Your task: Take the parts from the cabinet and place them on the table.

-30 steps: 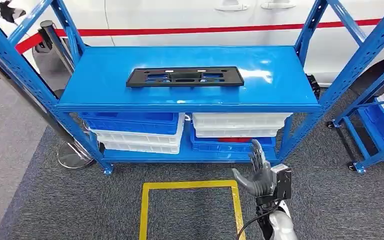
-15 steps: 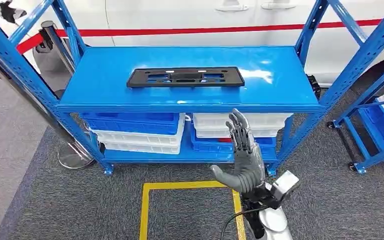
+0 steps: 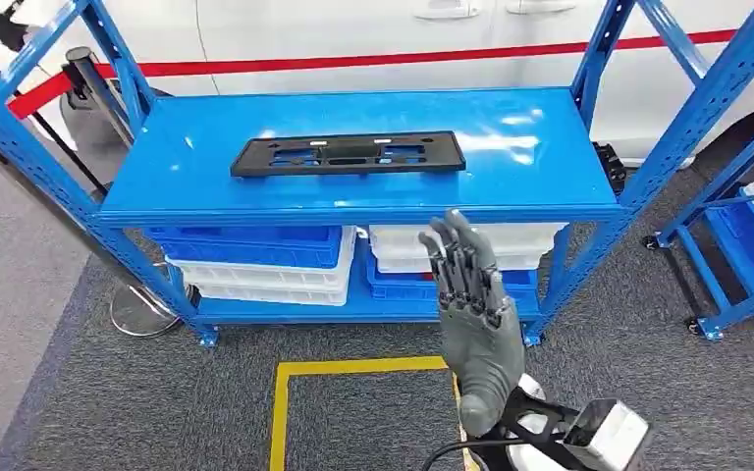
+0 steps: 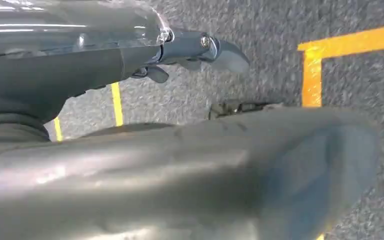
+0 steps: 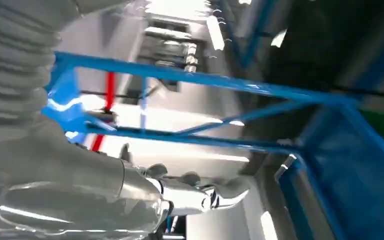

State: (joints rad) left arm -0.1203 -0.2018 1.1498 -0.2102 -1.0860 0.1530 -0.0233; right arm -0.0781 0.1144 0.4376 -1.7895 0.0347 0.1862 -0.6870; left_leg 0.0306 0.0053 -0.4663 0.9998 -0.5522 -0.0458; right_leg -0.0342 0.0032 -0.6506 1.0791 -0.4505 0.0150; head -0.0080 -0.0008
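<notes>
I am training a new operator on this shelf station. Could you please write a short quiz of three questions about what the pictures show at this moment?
1. True or false: the black part lies flat on the top shelf.
2. What does the right hand hold?
A. the black part
B. a white bin
C. nothing
3. Fill in: on the carpet in front of the rack there is a ____ tape outline.

Key: 1 true. 2 C, its fingers are spread, in front of the lower shelf's bins. 3 yellow.
</notes>
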